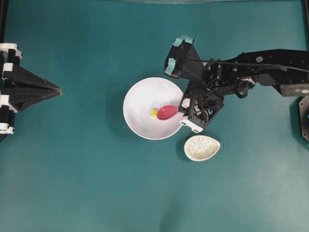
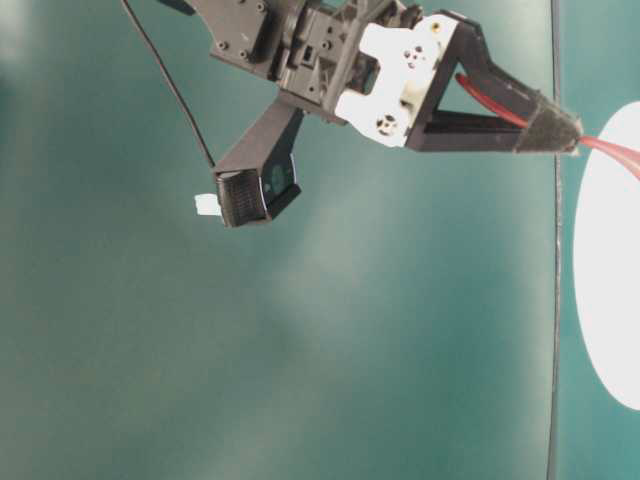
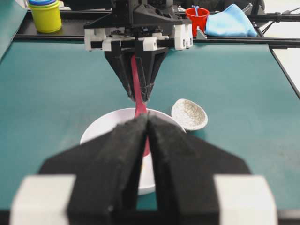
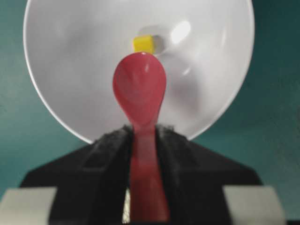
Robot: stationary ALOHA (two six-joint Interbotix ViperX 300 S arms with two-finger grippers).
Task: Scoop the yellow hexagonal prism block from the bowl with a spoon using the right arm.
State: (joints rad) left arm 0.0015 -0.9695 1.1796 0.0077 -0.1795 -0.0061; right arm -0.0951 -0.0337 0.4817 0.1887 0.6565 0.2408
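The tiny pale-yellow hexagonal prism block (image 4: 143, 43) lies inside the large round plain white bowl (image 1: 137, 99), near its centre, just beyond the tip of the glossy pink-red soup spoon (image 4: 139, 86). The right gripper (image 4: 143, 136) has its black padded jaws closed on the spoon's handle, the scoop reaching into the bowl from about 3 o'clock in the overhead view. The left gripper (image 3: 147, 123) sits well apart at 9 o'clock, its pointed jaws pressed together on nothing. A small speckled off-white egg-shaped dish (image 1: 202, 148) rests on the table at 5 o'clock from the bowl. The surface is a dark teal mat (image 1: 72, 183). Beyond its far edge stand stacked yellow and blue cups (image 3: 45, 14), a red cup (image 3: 197, 18) and a light blue cloth (image 3: 232, 21). No legible writing is visible.
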